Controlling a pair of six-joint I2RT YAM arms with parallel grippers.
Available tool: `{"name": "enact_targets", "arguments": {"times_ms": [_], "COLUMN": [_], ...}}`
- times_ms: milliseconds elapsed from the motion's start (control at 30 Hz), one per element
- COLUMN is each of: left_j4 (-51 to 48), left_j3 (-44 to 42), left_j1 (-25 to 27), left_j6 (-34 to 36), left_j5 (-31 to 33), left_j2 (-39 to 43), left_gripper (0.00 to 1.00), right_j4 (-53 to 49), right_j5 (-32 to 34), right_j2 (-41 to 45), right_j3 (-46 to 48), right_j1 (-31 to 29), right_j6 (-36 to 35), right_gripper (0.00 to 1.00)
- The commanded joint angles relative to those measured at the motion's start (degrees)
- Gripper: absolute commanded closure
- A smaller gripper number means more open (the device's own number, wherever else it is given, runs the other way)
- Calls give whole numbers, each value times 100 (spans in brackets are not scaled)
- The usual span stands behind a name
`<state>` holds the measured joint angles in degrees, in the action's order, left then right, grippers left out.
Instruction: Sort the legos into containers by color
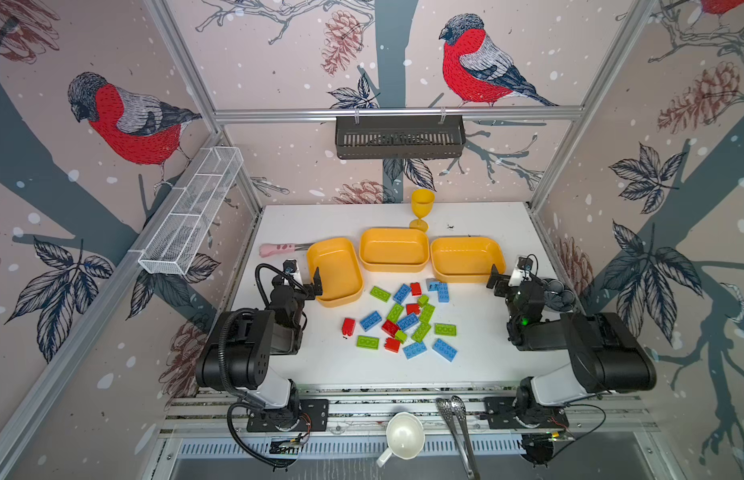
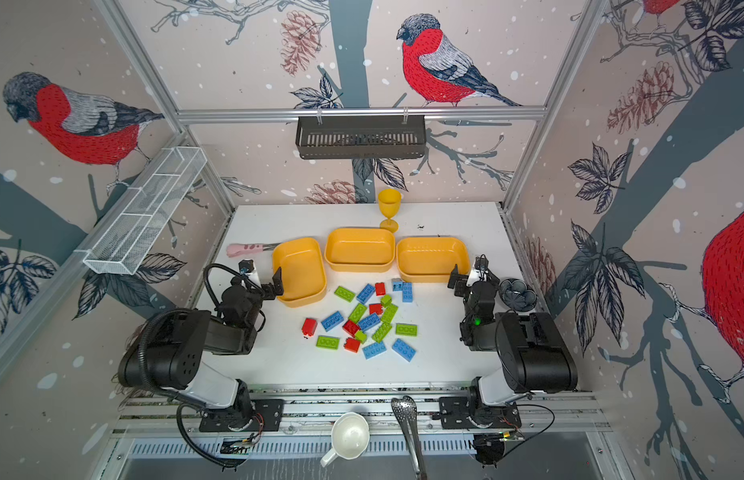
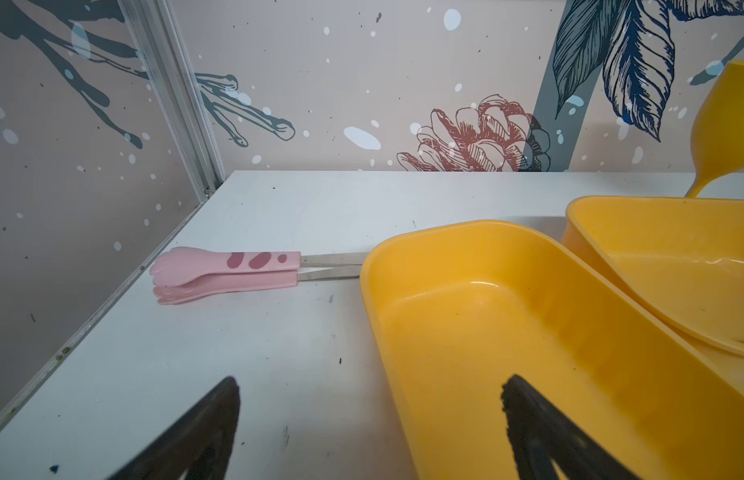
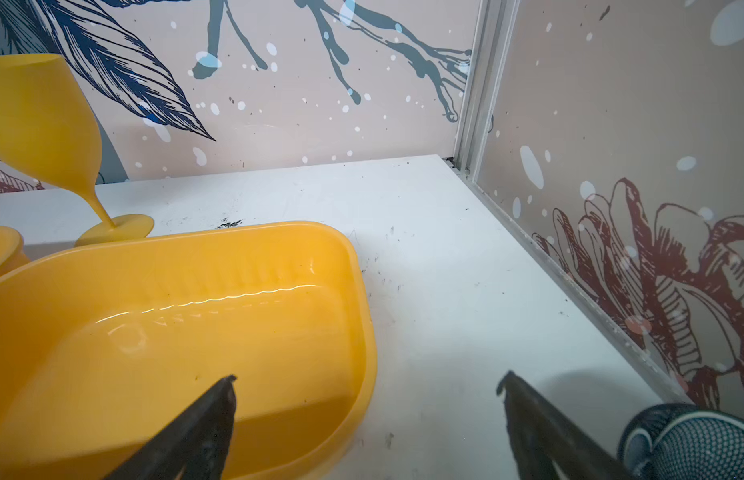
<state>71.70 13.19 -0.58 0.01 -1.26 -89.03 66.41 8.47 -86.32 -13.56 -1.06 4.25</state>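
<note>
Legos [image 1: 403, 322] looked light, rigid, slick; I judged their flat sides the best hold. Left pincer [image 3: 370, 382] and right pincer [image 4: 368, 378] gaped wide, empty, flanking them.

three trays [image 1: 393, 266], five red legos [image 1: 348, 326], seven blue legos [image 1: 370, 321], eight green legos [image 1: 367, 342]

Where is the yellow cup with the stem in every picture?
In a top view: goblet at the back, behind the middle tray.
In a top view: goblet, same spot.
Left wrist: goblet cut off at the edge, beyond the middle tray.
Right wrist: goblet big, behind the right tray.
Shared landmark: the middle tray.
</note>
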Motion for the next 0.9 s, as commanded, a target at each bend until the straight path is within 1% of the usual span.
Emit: {"name": "enact_targets", "arguments": {"times_ms": [0, 567, 633, 667, 767, 867], "left_j4": [314, 313, 118, -35, -769, -1418], "left_j3": [-2, -17, 16, 34, 184, 337], "left_j1": [-4, -15, -8, -5, 47, 59], "left_j6": [57, 45, 63, 80, 112, 54], "left_j5": [47, 1, -23, -28, 53, 77], "left_j2": [9, 38, 235, 395, 983, 1615], "left_gripper": [3, 2, 3, 3, 3, 2], "right_j4": [171, 188, 185, 9, -605, -785], "right_j5": [-39, -47, -83, -146, -273, -286], "right_j2": [32, 49, 83, 180, 483, 785], "right_j3": [-15, 3, 0, -61, -266, -243], "right_j1": [0, 13, 1, 1, 1, -8], "right_j6": [-21, -12, -35, -62, -122, -135], "right_gripper": [1, 1, 1, 1, 0, 1]}}
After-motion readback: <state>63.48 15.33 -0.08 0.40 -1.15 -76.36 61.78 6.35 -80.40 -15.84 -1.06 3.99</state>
